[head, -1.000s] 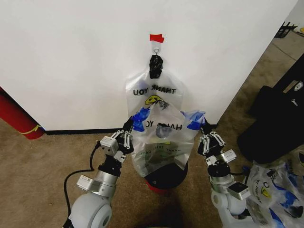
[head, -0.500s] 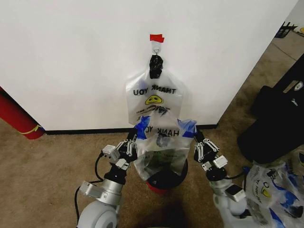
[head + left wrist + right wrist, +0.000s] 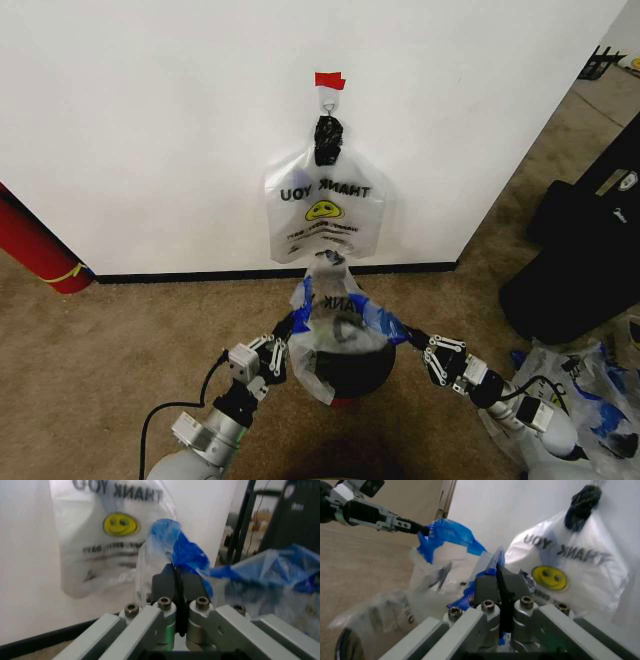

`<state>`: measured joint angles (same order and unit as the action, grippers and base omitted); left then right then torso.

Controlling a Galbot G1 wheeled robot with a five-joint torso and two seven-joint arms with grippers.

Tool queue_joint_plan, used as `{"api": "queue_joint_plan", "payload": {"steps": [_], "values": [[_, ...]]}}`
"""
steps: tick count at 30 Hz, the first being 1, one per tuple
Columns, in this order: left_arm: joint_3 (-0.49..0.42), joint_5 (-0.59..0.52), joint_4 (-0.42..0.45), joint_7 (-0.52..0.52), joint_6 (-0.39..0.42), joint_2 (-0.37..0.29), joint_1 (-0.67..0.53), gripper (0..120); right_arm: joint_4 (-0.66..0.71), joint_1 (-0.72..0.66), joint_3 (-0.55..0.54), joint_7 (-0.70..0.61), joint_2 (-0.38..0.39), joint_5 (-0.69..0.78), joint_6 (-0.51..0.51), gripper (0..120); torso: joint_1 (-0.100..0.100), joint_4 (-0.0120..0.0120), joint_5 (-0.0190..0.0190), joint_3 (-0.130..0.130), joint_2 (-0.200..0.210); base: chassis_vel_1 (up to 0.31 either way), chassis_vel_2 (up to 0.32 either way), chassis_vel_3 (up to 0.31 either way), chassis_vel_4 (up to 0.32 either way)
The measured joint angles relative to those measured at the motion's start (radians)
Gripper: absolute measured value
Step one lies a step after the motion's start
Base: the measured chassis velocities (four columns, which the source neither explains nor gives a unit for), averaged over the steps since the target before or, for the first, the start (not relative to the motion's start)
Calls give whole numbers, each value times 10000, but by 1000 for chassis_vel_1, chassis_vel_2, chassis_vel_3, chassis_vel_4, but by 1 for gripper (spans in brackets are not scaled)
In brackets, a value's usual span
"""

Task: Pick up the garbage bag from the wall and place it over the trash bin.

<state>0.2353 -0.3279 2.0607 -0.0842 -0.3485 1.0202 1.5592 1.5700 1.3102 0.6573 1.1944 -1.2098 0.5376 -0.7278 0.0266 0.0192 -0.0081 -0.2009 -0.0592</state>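
Note:
The garbage bag [image 3: 338,325], translucent with blue handles, hangs slack between my grippers, above the black mesh trash bin [image 3: 356,376] at the foot of the wall [image 3: 150,120]. My left gripper [image 3: 283,347] is shut on the bag's left blue handle, above the bin's left rim. My right gripper [image 3: 424,352] is shut on the right blue handle, above the right rim. In the left wrist view the left gripper [image 3: 176,573] pinches blue plastic [image 3: 181,553]. The right gripper [image 3: 498,576] pinches blue plastic too, with the left gripper [image 3: 417,528] farther off.
A white THANK YOU bag [image 3: 323,205] hangs from a hook [image 3: 328,100] under red tape [image 3: 329,80]. A red cylinder [image 3: 35,245] leans at the left. A big black case [image 3: 580,240] and a pile of plastic bags [image 3: 570,400] lie to the right.
Both grippers have dropped and spread apart, pulling the garbage bag down from in front of the hanging bag and bringing it over the bin's mouth.

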Motion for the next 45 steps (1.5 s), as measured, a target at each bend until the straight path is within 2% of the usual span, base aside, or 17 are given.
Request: {"api": "queue_joint_plan", "payload": {"steps": [7,11,13,15,22,23,26,28,36,45], "values": [[138,109,-21,-554,-66,-828,122,0,-427,-247,-103,1251,348,397,693,0,0,0,0,0,0,0,0,0,0],[368,424,-372,-1688,-480,-1383,137,0,-1174,-588,-141,3125,885,1105,1885,0,0,1,0,0,0,0,0,0,0],[493,674,-679,-2361,-774,-1624,-6,0,-1550,-726,-203,3469,1092,1141,2079,0,0,-1,0,-1,0,0,0,0,0],[514,725,-737,-2478,-829,-1673,-45,0,-1619,-744,-225,3520,1130,1158,2101,0,0,0,-1,0,0,0,0,0,0],[1244,1964,-1816,-4718,-1893,-2439,-620,0,-2427,-832,-567,3561,1241,1652,2250,0,0,1,1,-1,0,0,0,0,0],[1244,1964,-1816,-4718,-1893,-2439,-620,0,-2427,-832,-567,3561,1241,1652,2250,0,0,1,1,-1,0,0,0,0,0],[1718,2351,-2133,-6175,-2285,-2577,-768,0,-2817,-809,-721,3538,1261,1710,2220,0,0,1,-1,-1,0,0,0,0,0],[1851,2526,-2284,-6745,-2375,-2602,-882,0,-3032,-825,-790,3523,1253,1638,2076,0,0,1,1,-1,0,0,0,0,0],[1832,3126,-3053,-7791,-2544,-2540,-1621,0,-3730,-1050,-935,3481,1105,1073,1771,0,0,1,0,-1,0,0,0,0,0],[2005,2812,-2953,-9114,-2385,-2946,-1895,0,-3422,-851,-963,3463,1222,1316,1920,0,0,0,0,0,0,0,0,0,0]]}}
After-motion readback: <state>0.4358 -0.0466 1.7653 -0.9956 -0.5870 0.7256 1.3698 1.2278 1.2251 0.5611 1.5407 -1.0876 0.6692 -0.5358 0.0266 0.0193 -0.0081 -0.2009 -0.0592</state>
